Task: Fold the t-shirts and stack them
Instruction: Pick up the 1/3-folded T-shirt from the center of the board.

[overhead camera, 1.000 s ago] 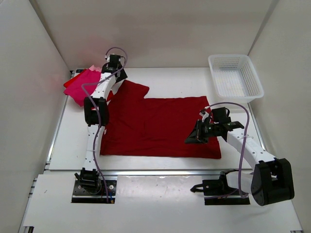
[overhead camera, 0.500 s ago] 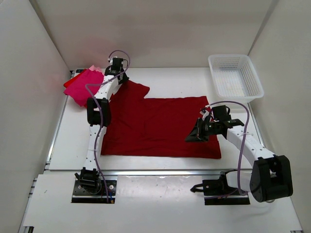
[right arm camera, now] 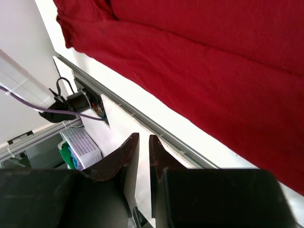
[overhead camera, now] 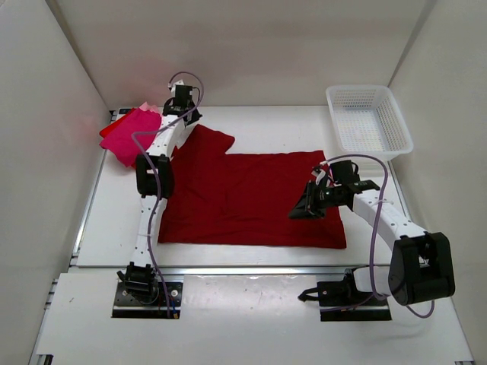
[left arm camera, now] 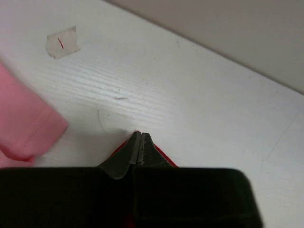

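Observation:
A dark red t-shirt (overhead camera: 243, 198) lies spread flat in the middle of the table. My left gripper (overhead camera: 185, 114) is at its far left sleeve. In the left wrist view this gripper (left arm camera: 140, 135) is shut, and dark red cloth (left arm camera: 167, 159) peeks out along both sides of the fingertips. My right gripper (overhead camera: 295, 215) hovers over the shirt's right part, tilted toward the front edge. In the right wrist view its jaws (right arm camera: 143, 137) stand slightly apart with nothing between them, above the shirt (right arm camera: 213, 71). A pile of magenta, red and pink t-shirts (overhead camera: 125, 133) lies at the far left.
A white lattice basket (overhead camera: 358, 89) stands at the back right. A pink shirt edge (left arm camera: 23, 128) and a scrap of tape (left arm camera: 61, 42) lie near the left gripper. White walls enclose the table on three sides. The metal front rail (right arm camera: 156, 133) runs along the near edge.
The left gripper has closed at the sleeve's far corner. The right gripper's jaws have parted a little; that arm has barely shifted.

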### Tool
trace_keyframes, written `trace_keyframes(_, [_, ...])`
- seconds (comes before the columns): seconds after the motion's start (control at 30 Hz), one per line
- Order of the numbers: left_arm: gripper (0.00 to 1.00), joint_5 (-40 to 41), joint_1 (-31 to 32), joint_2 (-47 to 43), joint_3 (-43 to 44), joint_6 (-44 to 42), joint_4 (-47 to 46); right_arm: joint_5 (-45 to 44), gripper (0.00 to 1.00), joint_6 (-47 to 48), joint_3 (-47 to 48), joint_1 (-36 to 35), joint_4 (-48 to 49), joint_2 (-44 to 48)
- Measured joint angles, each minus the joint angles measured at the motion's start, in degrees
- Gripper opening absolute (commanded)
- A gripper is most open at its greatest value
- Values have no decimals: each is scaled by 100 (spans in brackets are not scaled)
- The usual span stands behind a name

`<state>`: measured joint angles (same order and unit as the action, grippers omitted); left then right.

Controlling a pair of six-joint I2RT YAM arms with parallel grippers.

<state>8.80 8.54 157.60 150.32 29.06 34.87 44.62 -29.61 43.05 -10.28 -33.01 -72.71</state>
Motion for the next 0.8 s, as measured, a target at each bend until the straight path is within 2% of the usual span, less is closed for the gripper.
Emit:
trace_keyframes(0.03, [17, 0, -7, -11, 15, 7, -52, 0, 12, 13, 57, 13, -11, -31])
trace_keyframes(0.07, [34, -2, -20, -31, 4, 13, -98, 0, 12, 20, 118, 26, -15, -63])
trace_keyframes(0.1, [55, -17, -37, -48, -26, -11, -136, -7, 12, 28, 170, 24, -17, -76])
trace_keyframes(0.13, [60, -44, -57, -90, -149, -7, -240, -9, 12, 28, 214, 24, -11, -85])
trace_keyframes(0.33, [60, -138, -157, -127, -592, -70, -297, 31, 12, 22, 249, 114, 20, -83])
trace_keyframes(0.47, [59, -195, -153, -125, -625, -125, -317, 33, 12, 7, 247, 136, 26, -83])
trace_keyframes(0.63, [61, -304, -4, -92, -621, -214, -398, 52, 12, -20, 83, 131, 92, -46])
trace_keyframes(0.7, [59, -348, 55, -68, -616, -245, -498, 52, 12, -22, -2, 133, 85, -15])
trace_keyframes(0.8, [44, -415, 111, -22, -581, -251, -584, 70, 12, -35, -68, 149, 74, 39])
